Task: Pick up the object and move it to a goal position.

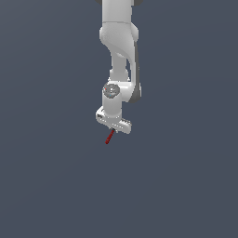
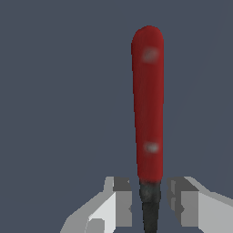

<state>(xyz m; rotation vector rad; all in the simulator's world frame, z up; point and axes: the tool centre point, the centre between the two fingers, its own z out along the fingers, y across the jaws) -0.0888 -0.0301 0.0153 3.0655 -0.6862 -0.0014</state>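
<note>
Thin, short dark-red rod (image 2: 148, 104) with a small blackish end, smooth and rounded at its free tip and bearing two pale highlights along its length (seen best in the wrist view). The blackish end sits between the two pale grey fingers (image 2: 119, 200) of the white gripper (image 2: 149, 202); the red shaft projects straight away from the fingers. In the wrist view each finger stands just beside the dark end, one on either side, with only a narrow sliver of background visible between finger and rod; whether the pads actually press on it cannot be told at this resolution. The jaws are thus drawn nearly together, spaced only a little wider than the rod's slim end.

In the exterior view the same rod (image 1: 109, 137) appears as a small red sliver hanging below the gripper (image 1: 113, 130), tilted so that its free tip points downward and toward the exterior view's left. Its dark end meets the underside of the gripper. The rod touches nothing else in view, and no shadow or contact mark lies beneath it.

Above the gripper rises the white, glossy jointed robot arm (image 1: 119, 42), with a grey circular joint cap (image 1: 111, 90) facing the camera and a dark band along its side toward the exterior view's right. The arm descends from the top edge of the exterior view, roughly at centre.

The surroundings form a uniform slate-grey background (image 1: 46, 186) in both views (no edges, markings or other objects can be made out on it).
</note>
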